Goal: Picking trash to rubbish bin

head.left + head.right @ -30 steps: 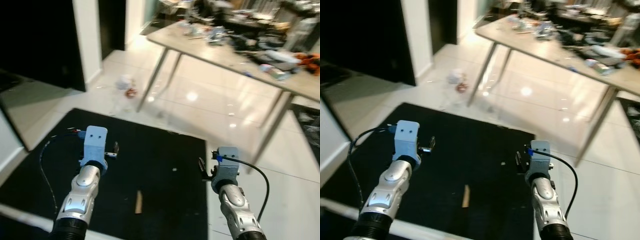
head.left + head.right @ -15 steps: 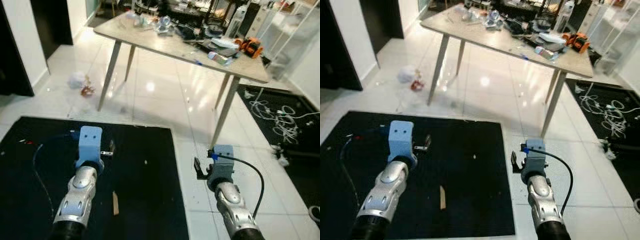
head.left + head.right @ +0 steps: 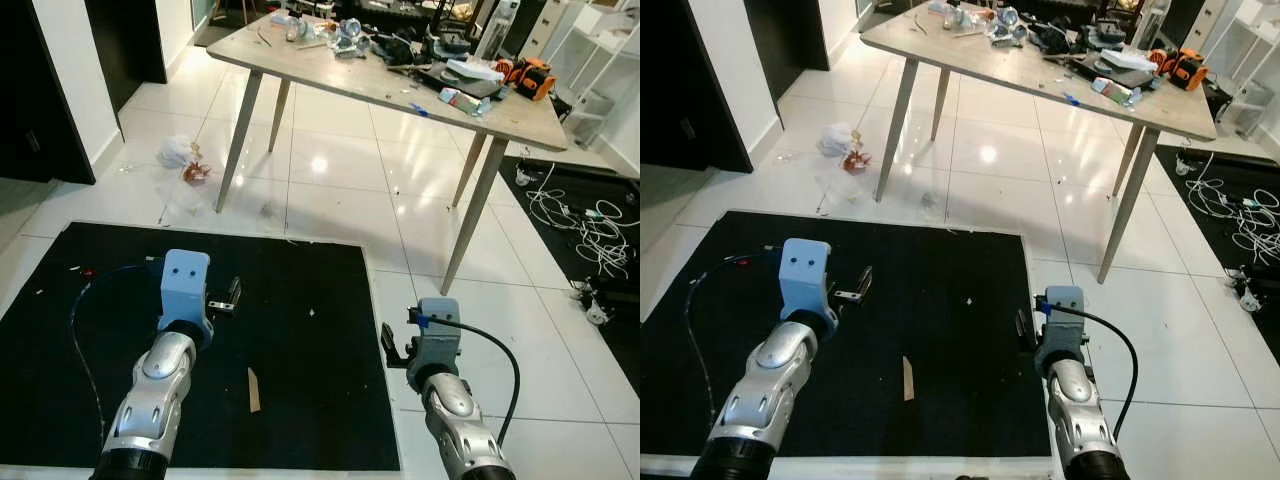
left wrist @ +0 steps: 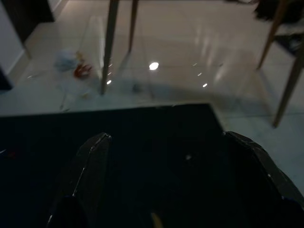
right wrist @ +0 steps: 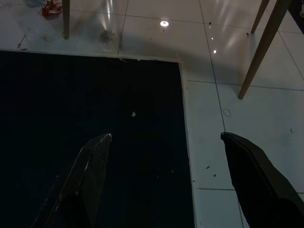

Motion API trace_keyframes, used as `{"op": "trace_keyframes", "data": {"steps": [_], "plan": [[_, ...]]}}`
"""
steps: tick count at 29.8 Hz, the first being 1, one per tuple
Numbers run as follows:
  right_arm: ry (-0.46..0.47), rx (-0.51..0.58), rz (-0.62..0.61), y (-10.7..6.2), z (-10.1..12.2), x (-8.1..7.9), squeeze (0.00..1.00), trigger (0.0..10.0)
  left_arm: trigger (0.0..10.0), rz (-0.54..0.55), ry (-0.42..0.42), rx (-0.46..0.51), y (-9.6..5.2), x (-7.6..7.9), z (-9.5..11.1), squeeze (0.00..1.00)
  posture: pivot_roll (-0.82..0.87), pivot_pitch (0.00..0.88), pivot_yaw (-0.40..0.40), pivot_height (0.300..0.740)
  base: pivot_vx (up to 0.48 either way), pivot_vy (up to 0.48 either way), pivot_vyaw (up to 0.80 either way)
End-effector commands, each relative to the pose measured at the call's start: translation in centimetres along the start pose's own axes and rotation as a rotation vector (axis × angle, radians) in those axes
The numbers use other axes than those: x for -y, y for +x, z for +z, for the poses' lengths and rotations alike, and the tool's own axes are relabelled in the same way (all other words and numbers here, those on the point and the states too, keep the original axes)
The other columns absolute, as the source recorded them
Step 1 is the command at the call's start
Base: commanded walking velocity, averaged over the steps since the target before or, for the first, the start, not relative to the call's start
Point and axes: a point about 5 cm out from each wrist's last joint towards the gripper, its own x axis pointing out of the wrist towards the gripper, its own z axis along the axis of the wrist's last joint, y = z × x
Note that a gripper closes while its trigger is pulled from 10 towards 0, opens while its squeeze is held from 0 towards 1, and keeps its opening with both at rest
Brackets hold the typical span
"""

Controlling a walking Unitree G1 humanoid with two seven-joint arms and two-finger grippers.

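Trash lies on the white tile floor by the table's left leg: a crumpled white bag point(image 3: 174, 151) and a small red wrapper point(image 3: 195, 173), also seen in the left wrist view as the bag point(image 4: 64, 61) and the wrapper point(image 4: 81, 71). A tan strip point(image 3: 253, 389) lies on the black mat point(image 3: 310, 400) between my arms. My left gripper point(image 3: 232, 296) hovers over the mat, open and empty point(image 4: 167, 135). My right gripper point(image 3: 394, 346) hangs over the mat's right edge, open with nothing in it point(image 5: 166, 136). Both are well short of the floor trash.
A long table point(image 3: 330, 70) on slanted legs, cluttered on top, stands ahead. Its front right leg point(image 3: 467, 215) is close to my right arm. White cables point(image 3: 585, 215) lie on a dark mat at the right. A dark doorway point(image 3: 40, 90) is at the left.
The whole view has swung and shifted, so the camera moved; the table now sits more squarely ahead, the floor trash further left. Both arms have moved, grippers still open.
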Motion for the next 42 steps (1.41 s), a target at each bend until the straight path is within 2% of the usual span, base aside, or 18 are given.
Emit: {"op": "trace_keyframes", "data": {"steps": [1,32,42], "plan": [[0.010,-0.011,-0.018,-0.31,-0.45,0.31,0.00,10.0,10.0,-0.022,-0.019,0.009,-0.11,0.46,0.00,0.00,0.00,0.133,-0.079,0.740,0.000,0.000,0.00],[-0.002,0.002,-0.031,-0.39,-0.36,0.49,0.00,10.0,10.0,-0.071,-0.020,0.033,0.05,0.91,0.62,0.00,-0.01,0.125,-0.068,0.740,0.452,0.000,0.00],[0.023,0.011,-0.037,-0.41,-0.25,0.51,0.00,10.0,10.0,-0.073,-0.016,0.037,0.09,0.89,0.73,0.00,-0.01,0.127,-0.065,0.740,0.472,0.000,-0.10]]}}
